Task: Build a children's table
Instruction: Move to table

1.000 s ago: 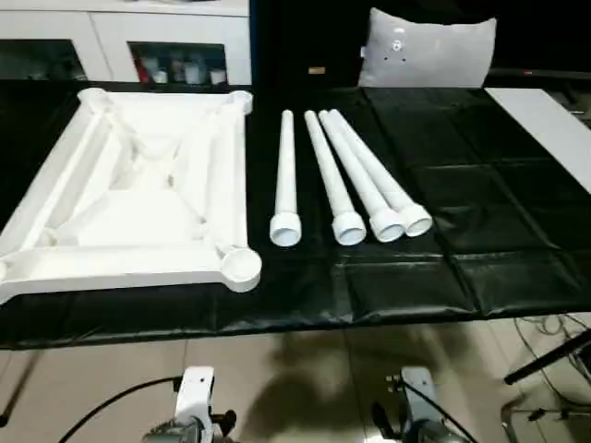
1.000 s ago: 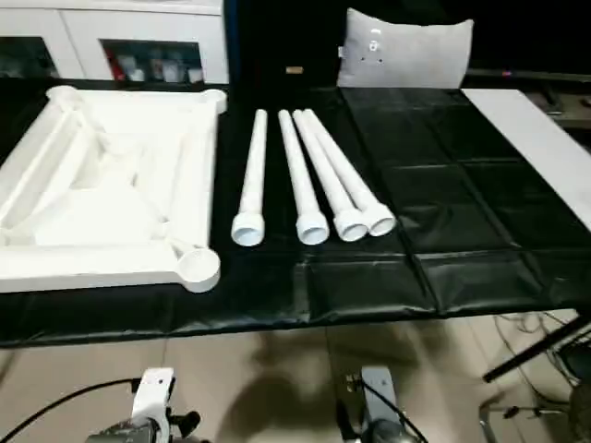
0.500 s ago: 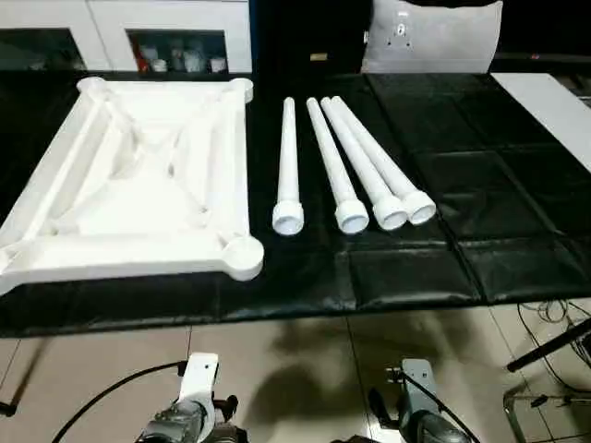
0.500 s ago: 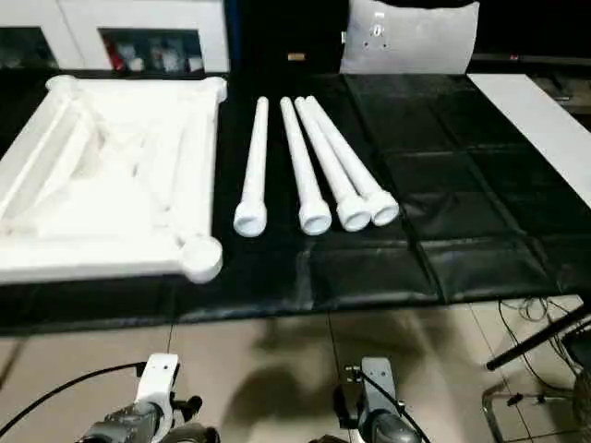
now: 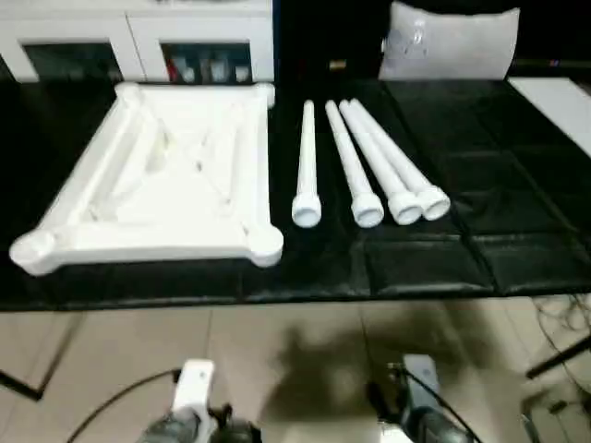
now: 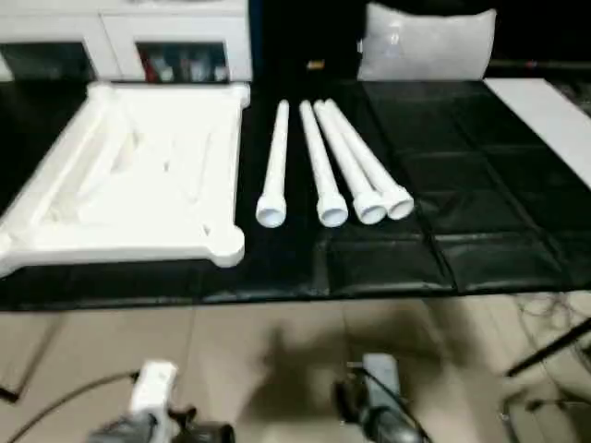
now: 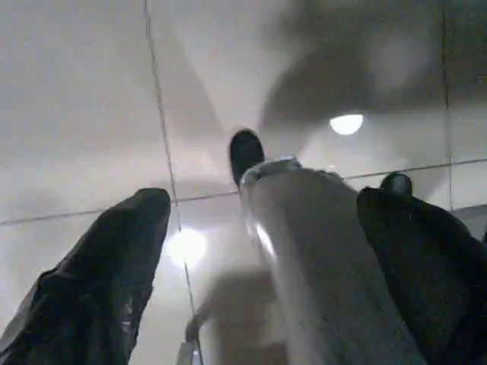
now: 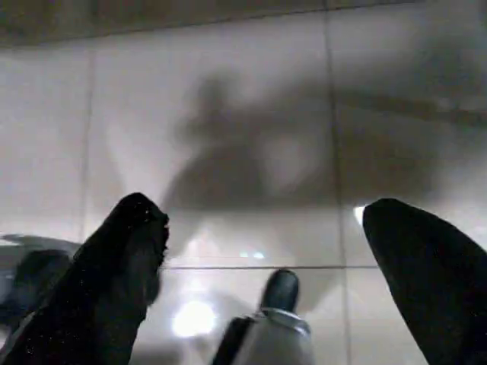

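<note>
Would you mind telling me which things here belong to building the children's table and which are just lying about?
Part of the job:
- table top, upside down on the black mat
- four legs, lying side by side to its right

Just lying about:
- grey cushion at the back
- white cabinet with glass doors
- white board at the far right

Both arms hang low at the near edge of the head view, wrists level. The left hand has its two black fingers spread wide, holding nothing. The right hand is the same (fingers wide apart, nothing between them).
</note>
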`<state>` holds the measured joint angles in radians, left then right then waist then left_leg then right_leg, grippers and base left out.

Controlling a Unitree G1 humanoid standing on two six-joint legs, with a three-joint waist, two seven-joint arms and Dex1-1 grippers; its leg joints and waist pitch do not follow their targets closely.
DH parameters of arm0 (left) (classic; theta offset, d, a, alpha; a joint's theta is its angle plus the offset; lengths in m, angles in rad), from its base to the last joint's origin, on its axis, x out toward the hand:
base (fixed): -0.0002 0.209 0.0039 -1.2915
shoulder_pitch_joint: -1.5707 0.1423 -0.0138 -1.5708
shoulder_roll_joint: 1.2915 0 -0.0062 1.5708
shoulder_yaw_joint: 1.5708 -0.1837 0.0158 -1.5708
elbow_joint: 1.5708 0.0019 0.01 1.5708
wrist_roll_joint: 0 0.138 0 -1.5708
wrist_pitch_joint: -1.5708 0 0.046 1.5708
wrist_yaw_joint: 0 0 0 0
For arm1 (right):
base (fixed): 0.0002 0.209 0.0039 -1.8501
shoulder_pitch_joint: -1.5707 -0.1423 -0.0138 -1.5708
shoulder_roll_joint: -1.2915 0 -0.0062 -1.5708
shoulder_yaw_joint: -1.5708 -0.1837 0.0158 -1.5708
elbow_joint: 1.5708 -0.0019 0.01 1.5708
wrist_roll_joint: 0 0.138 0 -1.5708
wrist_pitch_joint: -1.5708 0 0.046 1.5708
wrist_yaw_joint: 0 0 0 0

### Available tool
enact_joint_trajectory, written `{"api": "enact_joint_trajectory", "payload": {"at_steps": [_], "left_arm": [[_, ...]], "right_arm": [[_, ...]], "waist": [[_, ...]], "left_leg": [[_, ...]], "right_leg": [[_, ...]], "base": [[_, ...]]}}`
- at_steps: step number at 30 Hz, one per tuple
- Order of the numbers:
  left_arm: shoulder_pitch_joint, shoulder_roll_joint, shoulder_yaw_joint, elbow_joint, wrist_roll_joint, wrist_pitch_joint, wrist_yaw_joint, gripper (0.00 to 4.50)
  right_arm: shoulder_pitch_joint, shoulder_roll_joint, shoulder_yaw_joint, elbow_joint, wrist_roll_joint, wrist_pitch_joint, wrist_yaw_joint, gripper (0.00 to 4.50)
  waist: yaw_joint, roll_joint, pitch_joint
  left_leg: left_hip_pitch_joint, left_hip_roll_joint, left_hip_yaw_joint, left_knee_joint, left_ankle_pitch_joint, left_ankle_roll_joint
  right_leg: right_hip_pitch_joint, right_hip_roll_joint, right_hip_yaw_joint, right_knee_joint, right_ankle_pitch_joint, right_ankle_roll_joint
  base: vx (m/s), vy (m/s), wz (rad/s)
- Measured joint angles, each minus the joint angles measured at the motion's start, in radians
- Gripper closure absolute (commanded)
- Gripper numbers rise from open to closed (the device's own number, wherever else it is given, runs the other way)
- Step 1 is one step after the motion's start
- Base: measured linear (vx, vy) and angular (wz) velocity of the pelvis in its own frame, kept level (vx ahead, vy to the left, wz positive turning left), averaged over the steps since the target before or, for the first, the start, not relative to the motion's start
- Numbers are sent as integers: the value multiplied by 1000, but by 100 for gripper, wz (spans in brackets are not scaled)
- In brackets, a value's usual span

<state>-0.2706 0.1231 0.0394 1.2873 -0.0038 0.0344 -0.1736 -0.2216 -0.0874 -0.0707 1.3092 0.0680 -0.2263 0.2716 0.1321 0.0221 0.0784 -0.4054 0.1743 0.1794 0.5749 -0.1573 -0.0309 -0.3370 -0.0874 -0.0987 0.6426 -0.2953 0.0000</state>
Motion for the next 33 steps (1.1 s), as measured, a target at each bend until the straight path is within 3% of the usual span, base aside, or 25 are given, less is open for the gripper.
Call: {"api": "enact_joint_trajectory", "payload": {"at_steps": [5, 6, 7, 8, 9, 10, 11, 12, 13, 14, 15, 16, 17, 18, 19, 20, 21, 22, 23, 25, 26, 28, 31, 33], "left_arm": [[18, 5, -10, -58, 3, -54, -65, 8], [21, 6, -25, -61, 13, -60, -65, 8], [20, 7, -39, -66, 24, -66, -64, 8], [29, 18, -44, -66, 35, -76, -60, 8], [37, 27, -40, -62, 38, -75, -55, 8], [44, 31, -34, -60, 37, -72, -49, 8], [50, 33, -18, -60, 29, -62, -37, 8], [53, 34, -8, -62, 20, -59, -33, 8], [61, 34, 4, -67, 14, -59, -30, 8], [77, 32, 11, -73, 5, -61, -34, 8], [92, 22, 13, -76, 0, -64, -42, 8], [114, 17, 12, -85, -2, -67, -52, 8], [127, 18, 12, -101, -9, -81, -63, 8], [132, 20, 7, -117, -10, -87, -74, 8], [145, 21, -1, -137, -6, -94, -84, 8], [165, 22, -11, -168, 0, -112, -99, 8], [182, 29, -16, -200, 1, -132, -109, 8], [186, 43, -16, -219, 0, -144, -112, 8], [233, 69, -12, -298, -3, -157, -126, 8], [274, 87, -3, -390, -14, -172, -147, 8], [289, 88, 4, -438, -24, -176, -155, 8], [334, 91, 11, -538, -47, -185, -187, 8], [432, 102, 3, -709, -76, -179, -239, 8], [486, 114, -2, -783, -82, -164, -260, 8]], "right_arm": [[-21, -13, 3, -12, -5, -16, 66, 0], [-24, -22, 11, -11, -17, -5, 61, 0], [-27, -33, 18, -6, -28, 10, 55, 0], [-39, -34, 22, -1, -40, 25, 54, 0], [-43, -29, 26, 0, -44, 28, 57, 0], [-42, -23, 31, 2, -46, 28, 62, 0], [-38, -18, 38, 3, -54, 28, 66, 0], [-31, -18, 41, 4, -62, 27, 66, 0], [-24, -19, 45, 4, -67, 21, 65, 0], [-15, -24, 48, 7, -69, 16, 70, 0], [-8, -32, 47, 11, -70, 16, 77, 0], [2, -31, 34, 13, -62, 16, 95, 0], [12, -31, 19, 13, -51, 10, 116, 0], [13, -35, 22, 13, -56, 0, 122, 0], [14, -41, 29, 13, -65, -16, 121, 0], [23, -43, 31, 12, -66, -39, 127, 0], [29, -45, 30, 10, -65, -55, 140, 0], [31, -44, 30, 10, -64, -64, 151, 0], [33, -27, 31, -2, -63, -86, 175, 0], [48, -23, 29, -22, -57, -125, 208, 0], [55, -31, 21, -40, -40, -138, 238, 0], [81, -40, -11, -93, 8, -162, 323, 0], [223, -55, -6, -357, 91, -144, 448, 0], [339, -89, 22, -601, 142, -77, 486, 0]], "waist": [[-25, -3, 1], [-41, 8, -4], [-44, 11, -4], [-60, 15, 1], [-73, 17, 3], [-77, 15, 4], [-79, 9, 4], [-74, 1, 3], [-67, -6, 2], [-47, -19, 4], [-37, -14, 8], [-29, -17, 11], [-16, -27, 12], [-2, -32, 14], [7, -30, 15], [9, -13, 11], [5, 0, 8], [-7, -1, 11], [-23, -7, 17], [-33, -7, 19], [-33, -9, 21], [-42, -4, 24], [-47, -15, 33], [-48, -22, 39]], "left_leg": [[-9, -2, 2, 0, -2, 8], [-22, -12, -29, 4, 5, 23], [-32, -16, -51, 7, 7, 27], [-41, -20, -78, 20, 6, 28], [-46, -27, -101, 26, 6, 28], [-46, -37, -118, 26, 8, 29], [-46, -57, -139, 23, 15, 32], [-45, -70, -153, 14, 22, 32], [-48, -86, -168, -2, 25, 33], [-52, -99, -172, -6, 9, 59], [-59, -91, -164, 30, -16, 99], [-66, -80, -141, 95, -23, 109], [-58, -73, -122, 146, -29, 104], [-41, -72, -120, 149, -40, 98], [-26, -66, -121, 132, -42, 97], [-2, -47, -119, 79, -43, 96], [17, -37, -116, 36, -79, 52], [24, -30, -116, 30, -86, 8], [20, -29, -117, 49, -93, -2], [19, -37, -114, 60, -97, 2], [17, -40, -108, 60, -96, 2], [15, -37, -99, 57, -91, 11], [23, -15, -66, 45, -84, 7], [32, -5, -49, 28, -76, -16]], "right_leg": [[1, 0, -1, -11, 3, 4], [9, -4, -29, -21, 4, 8], [10, -4, -45, -23, 3, 2], [4, 5, -48, 0, -12, -36], [1, 18, -32, 24, -26, -83], [-9, 31, -7, 52, -44, -128], [-13, 35, 18, 81, -67, -159], [-15, 38, 36, 89, -87, -155], [-17, 34, 36, 86, -88, -133], [-7, 12, 20, 56, -58, -11], [1, 2, -8, 41, -54, -5], [12, -9, -25, 26, -47, -1], [14, -10, -18, 6, -33, 2], [9, -10, -7, -5, -24, 2], [6, -10, -5, -16, -14, 3], [2, -3, -8, -25, -2, -1], [-1, 0, -18, -24, 1, 4], [-13, 5, -13, -6, 2, -7], [-37, 12, 18, 24, -4, -40], [-39, 12, 51, 32, -13, -45], [-33, 11, 62, 19, -17, -20], [-29, 8, 63, 7, 0, 5], [-23, 8, 59, 1, 7, -1], [-20, 9, 59, -8, 12, -3]], "base": [[0, 0, 0], [34, 6, 32], [39, -20, 57], [39, -20, 57], [17, -58, 61], [-22, -108, 73], [-22, -108, 73], [-46, -163, 70], [-35, -135, 55], [-35, -135, 55], [-31, -86, 36], [-30, -87, 20], [-30, -87, 20], [5, -63, -2], [0, 0, 0], [0, 0, 0], [53, 84, 9], [36, 101, 12], [36, 101, 12], [-34, 78, 4], [-43, 66, 1], [-75, 26, -6], [-92, -12, 1], [-29, -14, 2]]}}
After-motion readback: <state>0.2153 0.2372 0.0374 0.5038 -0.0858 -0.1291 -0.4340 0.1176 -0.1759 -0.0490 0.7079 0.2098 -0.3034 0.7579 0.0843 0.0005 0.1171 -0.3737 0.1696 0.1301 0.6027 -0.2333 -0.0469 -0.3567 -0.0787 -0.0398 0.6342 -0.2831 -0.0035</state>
